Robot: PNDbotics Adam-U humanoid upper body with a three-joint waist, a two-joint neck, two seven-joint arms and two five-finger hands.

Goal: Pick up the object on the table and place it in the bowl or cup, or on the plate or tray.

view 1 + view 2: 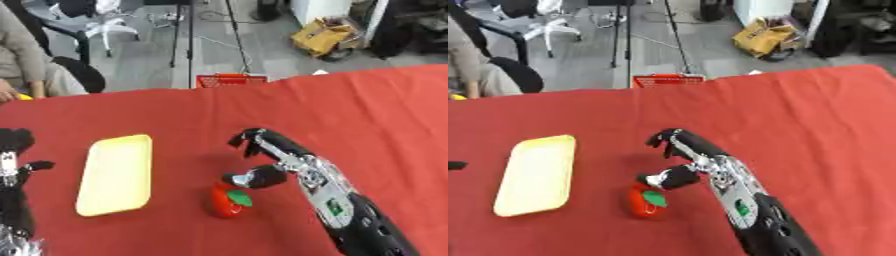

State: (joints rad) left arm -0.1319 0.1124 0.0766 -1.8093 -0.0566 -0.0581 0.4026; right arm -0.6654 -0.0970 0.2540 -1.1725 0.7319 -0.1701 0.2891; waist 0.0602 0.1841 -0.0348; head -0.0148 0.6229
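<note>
A table [367, 110] under a red cloth, with a grey floor, chairs and a cardboard box behind it. On the cloth, a long pale yellow tray [115, 174], flat and with nothing on it. Just to the right of the tray, a small red thing [227, 201] shaped like a strawberry or tomato, with a green leaf on its side, sitting apart from the tray. Right above and beside that red thing, the right hand [278, 161], fingers bent a little and spread, thumb tip very close to the top of it, maybe touching, hard to tell. Not wrapped around anything yet, so open. Far to the left of the tray, at the edge of the view, the left hand [16, 152], fingers up, open and resting. Probably a toy fruit: light, smooth, maybe a bit slippery and quick to roll away if bumped. Best to pinch across the round middle, thumb on one side and fingers on the other, not by the leaf. Then just a short lift over to the tray.
</note>
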